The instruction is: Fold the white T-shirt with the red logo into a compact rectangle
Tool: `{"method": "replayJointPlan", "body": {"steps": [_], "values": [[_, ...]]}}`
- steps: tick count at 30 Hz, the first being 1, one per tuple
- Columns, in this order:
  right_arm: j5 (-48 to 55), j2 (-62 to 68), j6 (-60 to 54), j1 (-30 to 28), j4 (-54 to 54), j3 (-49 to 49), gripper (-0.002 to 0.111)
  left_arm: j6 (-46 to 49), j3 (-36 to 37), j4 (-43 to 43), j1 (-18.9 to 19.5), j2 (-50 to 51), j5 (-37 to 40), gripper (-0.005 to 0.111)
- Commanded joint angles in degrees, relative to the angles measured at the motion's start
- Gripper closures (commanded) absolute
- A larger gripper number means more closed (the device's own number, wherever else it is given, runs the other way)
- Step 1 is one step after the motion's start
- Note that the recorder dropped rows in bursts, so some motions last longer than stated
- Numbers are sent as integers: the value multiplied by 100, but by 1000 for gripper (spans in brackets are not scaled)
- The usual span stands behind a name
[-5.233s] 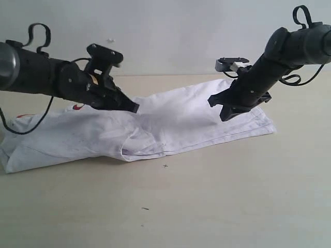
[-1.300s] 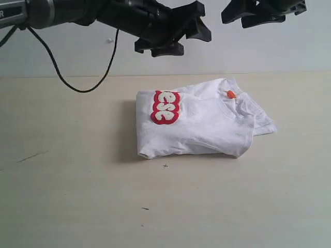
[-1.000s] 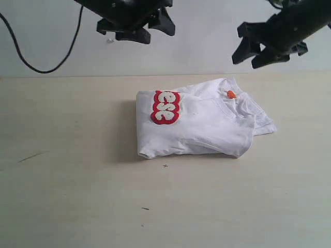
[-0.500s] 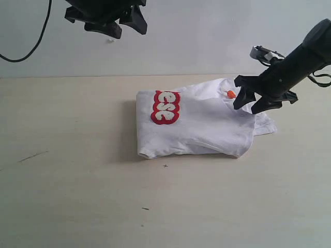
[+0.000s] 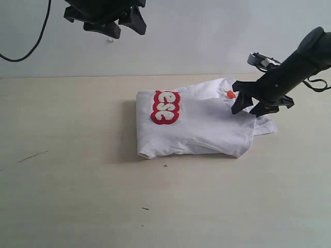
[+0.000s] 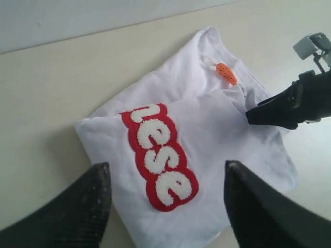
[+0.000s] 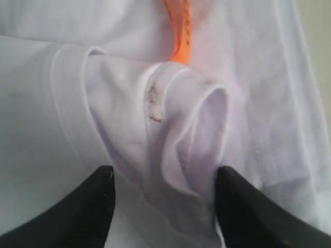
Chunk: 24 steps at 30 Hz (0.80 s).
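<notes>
While the exterior view has one folded T-shirt mid-frame, left gripper spread upper left, right gripper spread at its right edge, the left wrist view shows one red logo, the right one orange tag.

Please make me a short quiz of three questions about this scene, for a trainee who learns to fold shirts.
1. True or false: the left pincer touches the white T-shirt.
2. Which is nearest to the right pincer? A the red logo; B the orange neck tag; C the left pincer.
3. Fill in: the right pincer's jaws stand ____ on either side of a fold of cloth.
Key: 1 false; 2 B; 3 open.
</notes>
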Motion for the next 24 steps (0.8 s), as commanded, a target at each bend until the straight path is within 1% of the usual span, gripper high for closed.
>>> {"method": "replayJointPlan", "body": {"steps": [1,6,8,9,11,14,17,20,24], "values": [[276,25,-213,25,133,-160,56,70,-43,69,14,-20,-54,45],[375,238,37,193,-647,-126,59,68,-43,84,14,-20,7,45],[386,295,141,243,-719,-126,62,68,-43,125,14,-20,45,47],[405,307,141,270,-690,-126,67,68,-43,140,14,-20,65,48],[425,288,57,313,-677,-141,80,68,-43,221,14,-20,135,54],[440,164,-266,342,-687,-223,108,42,-43,338,14,-20,186,65],[405,-83,-266,342,-644,-389,108,29,-43,350,67,-20,186,73],[309,-395,-266,342,-644,-574,108,16,-43,350,117,-20,164,78],[-118,-780,-546,342,-644,-722,108,16,-43,353,163,-20,127,79]]}}
